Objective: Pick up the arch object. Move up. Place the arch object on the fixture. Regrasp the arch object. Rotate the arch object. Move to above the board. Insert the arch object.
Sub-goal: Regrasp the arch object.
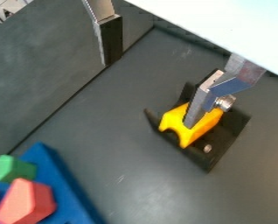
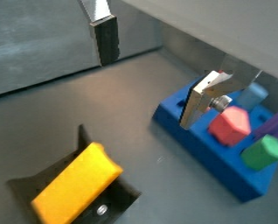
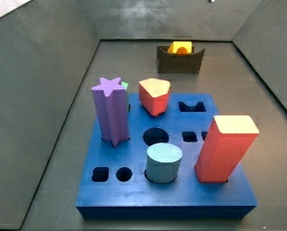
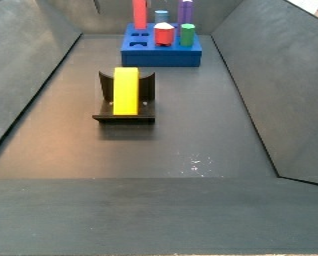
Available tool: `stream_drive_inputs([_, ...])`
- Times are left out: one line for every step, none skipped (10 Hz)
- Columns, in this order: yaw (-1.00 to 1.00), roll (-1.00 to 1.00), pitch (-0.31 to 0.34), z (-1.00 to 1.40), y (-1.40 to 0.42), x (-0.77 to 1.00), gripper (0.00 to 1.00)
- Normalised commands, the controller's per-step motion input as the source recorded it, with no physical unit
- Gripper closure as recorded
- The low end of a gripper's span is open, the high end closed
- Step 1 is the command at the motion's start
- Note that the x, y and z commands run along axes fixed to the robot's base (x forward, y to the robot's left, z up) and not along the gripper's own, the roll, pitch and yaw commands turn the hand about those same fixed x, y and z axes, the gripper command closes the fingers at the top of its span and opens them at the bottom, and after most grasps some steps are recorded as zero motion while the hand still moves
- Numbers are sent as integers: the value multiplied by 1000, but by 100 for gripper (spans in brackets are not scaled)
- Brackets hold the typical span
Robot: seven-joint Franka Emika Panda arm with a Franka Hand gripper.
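Since the arch (image 4: 124,89) already rests on the fixture (image 4: 123,116), pick-up, lift and placing look done; regrasp, rotate, move over the board (image 3: 168,185) and insert are left. Arch lies in the fixture's scoop in both side views, well apart from the board. Tool (image 1: 165,61) shows only in the wrist views: fingers (image 1: 108,39) spread wide, nothing between them. It hangs above the floor, clear of the arch and not touching it, so the regrasp seems not yet begun.
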Motion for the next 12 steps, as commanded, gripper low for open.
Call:
stream_drive_inputs([1,1000,-15,15,-32,-44,0])
stream_drive_inputs([2,1000,-21,15,-26,-49,0])
stream_drive_inputs([4,1000,-30,9,-26,-43,0])
stream_drive_inputs([5,1000,-35,4,-26,-39,0])
stream_drive_inputs([6,1000,-43,3,-22,-32,0])
stream_drive_inputs([7,1000,-47,3,-19,-31,0])
stream_drive_inputs([8,1000,-48,6,-20,-29,0])
stream_drive_inputs([9,1000,-46,8,-18,-24,0])
stream_drive_inputs([9,1000,-41,7,-20,-12,0])
stream_drive_inputs([10,1000,-36,5,-20,-3,0])
stream_drive_inputs([9,1000,-26,-4,-24,14,0])
stream_drive_inputs([11,1000,-17,-6,-26,22,0])
